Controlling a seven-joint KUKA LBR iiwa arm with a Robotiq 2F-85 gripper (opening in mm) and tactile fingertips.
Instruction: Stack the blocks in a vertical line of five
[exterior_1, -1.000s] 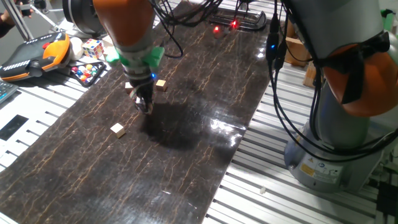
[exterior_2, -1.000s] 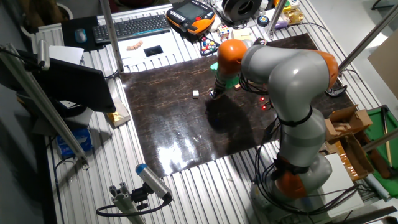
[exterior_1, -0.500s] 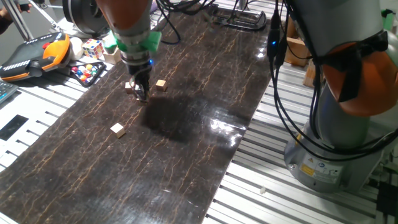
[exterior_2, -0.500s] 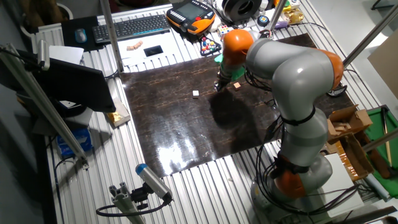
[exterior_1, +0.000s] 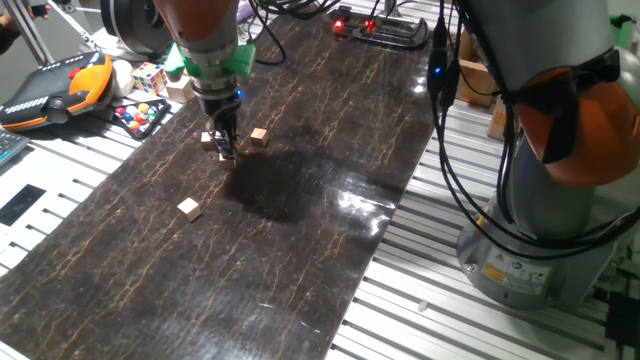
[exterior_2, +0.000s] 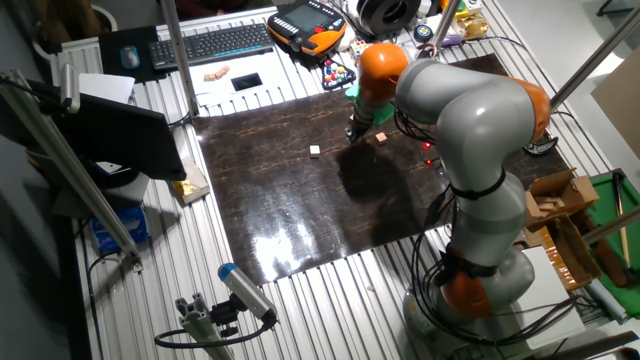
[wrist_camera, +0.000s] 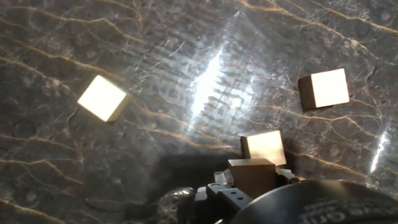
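Since no block rests on another in any view, the stack counts as not yet begun; entries follow.

1. Gripper (exterior_1: 226, 152): low over the dark marbled mat (exterior_1: 300, 260), fingers pointing down. Jaws clenched on item 2, as the hand view suggests.
2. Held block (wrist_camera: 252, 176): a light-tan cube, shaded, seated between the fingers. It is close above the mat, not touching the surface.
3. Neighbour block (wrist_camera: 263, 147): on the mat, just beside item 2. Contact between the two is unclear. Judged to be the likely base for the column.
4. Right-hand block (wrist_camera: 323, 88): loose on the mat, apart from items 2 and 3.
5. Left-hand block (wrist_camera: 102, 98): loose on the mat, well apart from the others.
6. Outlying block (exterior_1: 189, 208): seen from both fixed views, alone and well apart from the gripper. Whether it matches item 4 or 5 cannot be told.

Count: four blocks certain, no fifth seen.

Remaining, by judgement: set item 2 squarely on a base block, then fetch and add two more.
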